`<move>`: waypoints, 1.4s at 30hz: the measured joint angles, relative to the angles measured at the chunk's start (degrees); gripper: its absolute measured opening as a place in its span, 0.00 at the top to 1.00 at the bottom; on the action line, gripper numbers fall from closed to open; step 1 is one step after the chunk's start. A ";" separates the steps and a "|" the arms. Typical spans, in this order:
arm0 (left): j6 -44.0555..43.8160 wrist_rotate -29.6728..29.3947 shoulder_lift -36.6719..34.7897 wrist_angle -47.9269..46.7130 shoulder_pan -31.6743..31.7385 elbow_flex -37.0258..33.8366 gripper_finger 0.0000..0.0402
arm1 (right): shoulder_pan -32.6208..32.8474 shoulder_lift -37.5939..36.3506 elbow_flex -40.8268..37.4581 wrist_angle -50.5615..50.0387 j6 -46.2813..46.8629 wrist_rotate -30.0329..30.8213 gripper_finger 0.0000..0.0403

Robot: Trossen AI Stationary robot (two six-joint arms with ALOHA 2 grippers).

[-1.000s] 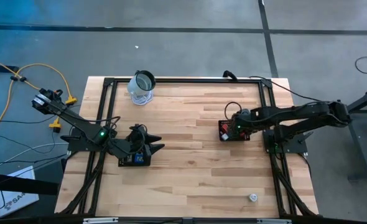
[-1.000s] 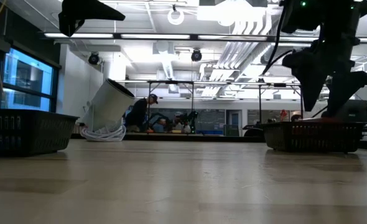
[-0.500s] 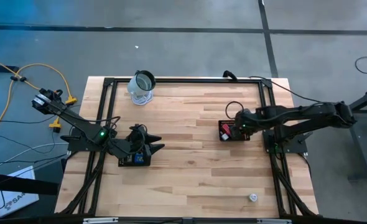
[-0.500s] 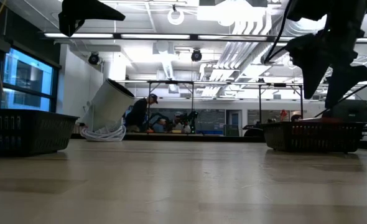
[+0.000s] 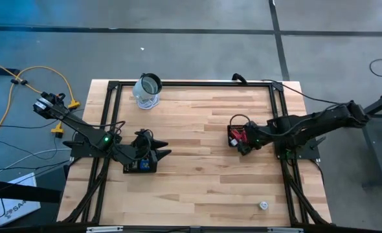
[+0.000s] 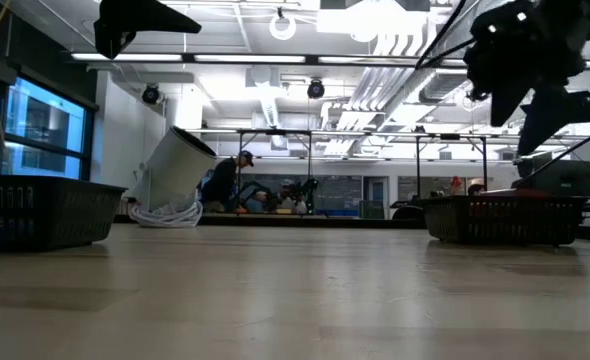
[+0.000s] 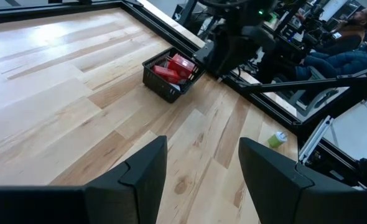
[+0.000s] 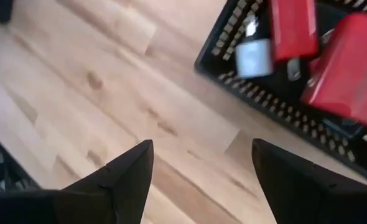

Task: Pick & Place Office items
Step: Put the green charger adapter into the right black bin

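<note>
Red blocks point(image 8: 333, 59) and a whitish piece point(image 8: 253, 57) lie in the black mesh tray point(image 5: 230, 130) at the table's right. My right gripper point(image 8: 202, 146) hangs open above the bare wood just off that tray's near edge point(image 5: 243, 147), holding nothing. A blue block point(image 5: 144, 164) lies in the left mesh tray point(image 5: 127, 168). My left gripper point(image 7: 202, 146) hovers open over this tray, pointing toward the table's right. A whitish round piece point(image 5: 263, 205) rests on the table near the front right corner.
A whitish cylinder leans at the far left of the table. A black frame point(image 5: 191, 83) runs around the tabletop. Bare wood point(image 5: 197, 149) lies between the two trays. People sit in the room beyond the table point(image 6: 237, 180).
My right gripper has risen from above the right tray and swung toward the table's near edge, turning as it went. It now hangs beside the tray, over bare wood. Its fingers stay open and carry nothing.
</note>
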 joint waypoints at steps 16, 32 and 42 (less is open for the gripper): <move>0.01 0.00 0.00 -0.01 0.00 0.01 0.52 | 16.07 4.71 0.04 5.50 18.15 0.04 0.36; 0.00 -0.01 0.00 0.00 0.00 0.00 0.52 | 23.21 13.36 0.07 17.59 9.64 -1.61 0.36; 0.01 0.00 0.00 0.01 0.00 0.02 0.52 | 25.62 13.46 0.04 20.28 -17.42 4.34 0.36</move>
